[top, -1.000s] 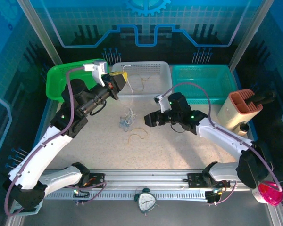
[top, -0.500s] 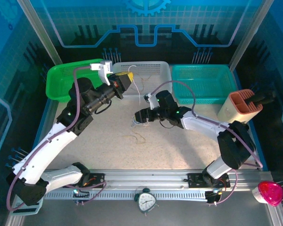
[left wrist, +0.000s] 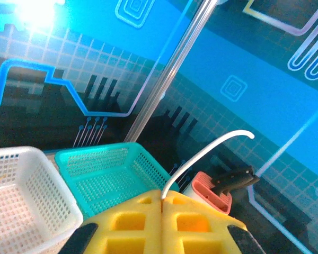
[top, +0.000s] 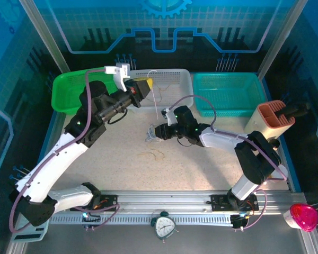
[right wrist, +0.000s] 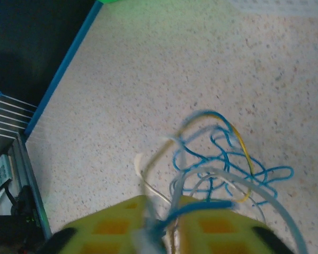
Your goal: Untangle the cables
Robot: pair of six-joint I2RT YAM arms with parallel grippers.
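Right gripper (right wrist: 161, 211) pinches the cables (right wrist: 222, 159), tangle just beyond.

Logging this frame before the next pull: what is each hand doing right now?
Left hand: closed on a white cable.
Right hand: closed on the cable tangle.

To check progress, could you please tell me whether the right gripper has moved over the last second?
Yes. The right gripper has shifted left along the white basket's front rim, toward the green basket.
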